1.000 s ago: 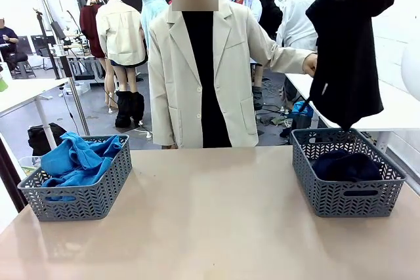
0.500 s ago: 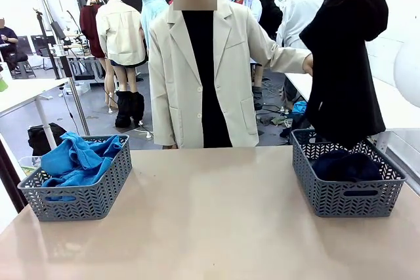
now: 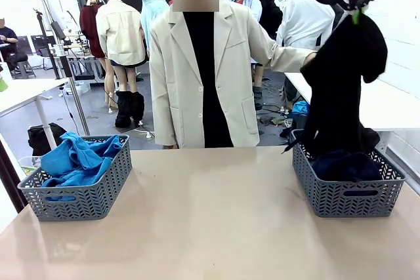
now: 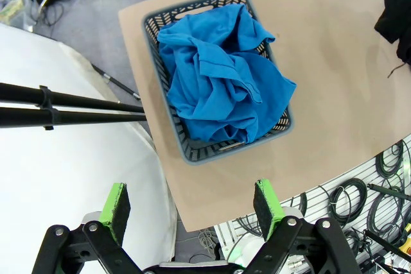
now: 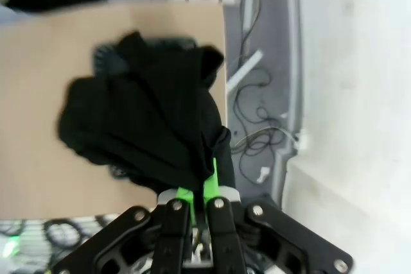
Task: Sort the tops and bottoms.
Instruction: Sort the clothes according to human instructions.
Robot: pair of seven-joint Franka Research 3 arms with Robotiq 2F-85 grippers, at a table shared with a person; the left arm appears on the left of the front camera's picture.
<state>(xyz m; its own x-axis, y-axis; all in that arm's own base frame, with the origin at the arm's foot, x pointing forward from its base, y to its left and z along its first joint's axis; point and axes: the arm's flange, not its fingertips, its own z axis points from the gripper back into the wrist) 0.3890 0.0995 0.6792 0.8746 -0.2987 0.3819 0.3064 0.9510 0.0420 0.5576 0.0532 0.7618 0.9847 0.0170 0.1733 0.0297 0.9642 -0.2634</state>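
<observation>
My right gripper (image 3: 355, 16) is high over the right grey basket (image 3: 346, 196), shut on a black garment (image 3: 341, 90) that hangs straight down, its lower end resting on the dark clothes inside. The person's hand (image 3: 308, 61) is at the garment's left edge. In the right wrist view the right gripper's (image 5: 196, 190) green pads pinch the black garment (image 5: 148, 120), which hides most of the basket beneath. In the left wrist view my left gripper (image 4: 191, 202) is open and empty, high above the left basket (image 4: 154, 36) holding blue clothing (image 4: 221, 75).
The left grey basket (image 3: 85, 201) of blue clothes (image 3: 75, 159) sits at the table's left edge. The person in a cream jacket (image 3: 197, 77) stands at the table's far side. The beige tabletop (image 3: 210, 227) lies bare between the baskets.
My right gripper has come down and into view with the black garment. The garment's lower end, which hung above the right basket, now rests inside it. The left basket is unchanged.
</observation>
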